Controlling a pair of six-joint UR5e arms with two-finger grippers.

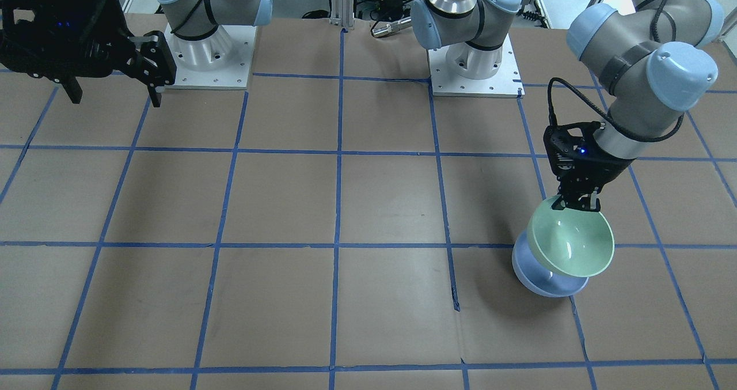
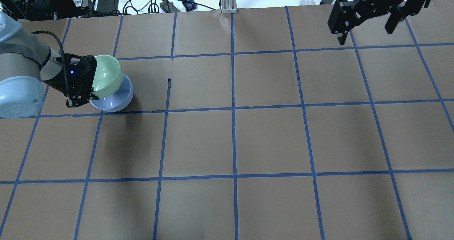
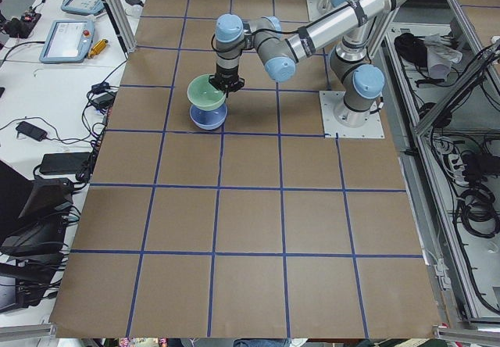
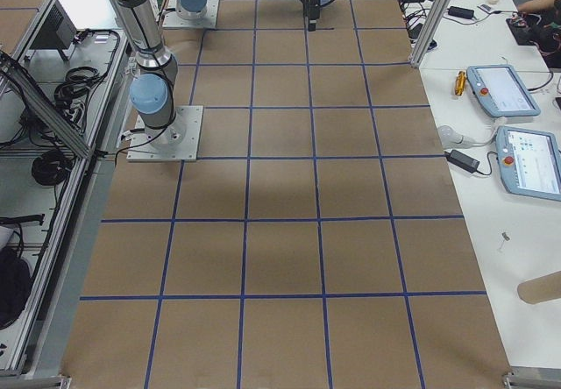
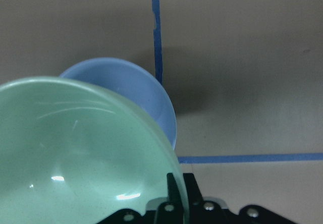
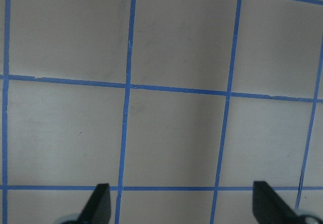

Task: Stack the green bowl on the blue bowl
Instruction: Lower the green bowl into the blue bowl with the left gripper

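Note:
My left gripper (image 1: 577, 205) is shut on the rim of the green bowl (image 1: 573, 243) and holds it tilted just over the blue bowl (image 1: 541, 280). The blue bowl stands upright on the table, partly covered by the green one. Whether the two bowls touch I cannot tell. In the overhead view the green bowl (image 2: 106, 75) overlaps the far left part of the blue bowl (image 2: 115, 100). The left wrist view shows the green bowl (image 5: 75, 153) close up with the blue bowl (image 5: 131, 82) behind it. My right gripper (image 1: 115, 97) is open and empty, raised far from both bowls.
The brown table (image 2: 269, 137) carries a grid of blue tape. The two arm bases (image 1: 475, 61) stand on white plates at the robot's edge. Cables and devices (image 2: 106, 0) lie past the far edge. The right wrist view shows only bare paper between the open fingers (image 6: 98, 204).

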